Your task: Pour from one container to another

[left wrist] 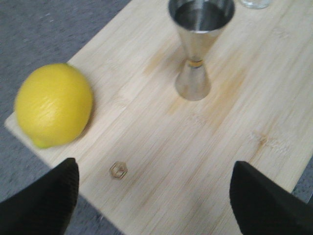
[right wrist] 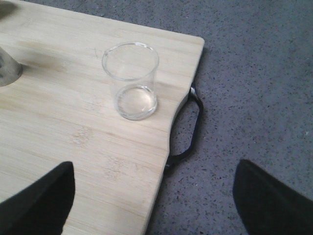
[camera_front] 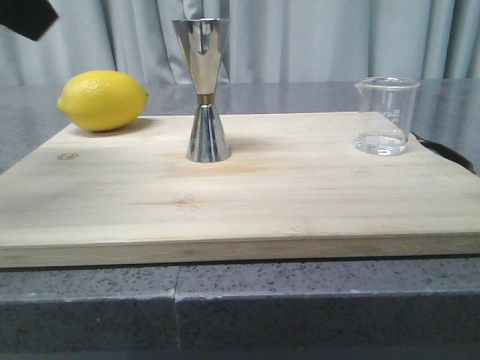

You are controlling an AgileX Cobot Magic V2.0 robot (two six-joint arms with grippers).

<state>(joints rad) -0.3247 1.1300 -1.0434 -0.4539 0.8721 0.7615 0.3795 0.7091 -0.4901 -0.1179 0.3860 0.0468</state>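
The glass beaker (camera_front: 387, 115) stood upright near the right end of the bamboo cutting board (camera_front: 247, 196), its pouring lip turned toward the middle; a thin clear layer seemed to sit at its bottom, though that could have been only the thick glass base. Faint white measuring marks showed on its wall. Well apart to its left, the steel jigger (camera_front: 203, 90) stood upright on its smaller cone, a gold band at its narrow waist, its upper cup open and, from the left wrist view, apparently dry. A smooth yellow lemon (camera_front: 103, 100) lay on the board's far left corner. The board's pale grain ran lengthwise, with a small hexagonal mark (left wrist: 118, 169) near its left end and a black loop handle (right wrist: 186, 129) at its right edge. Speckled grey countertop (camera_front: 247, 300) surrounded it. Bare wood lay broad in front of both vessels. The left gripper (left wrist: 154, 196) and right gripper (right wrist: 154, 196) hovered above, fingers spread wide, holding nothing.
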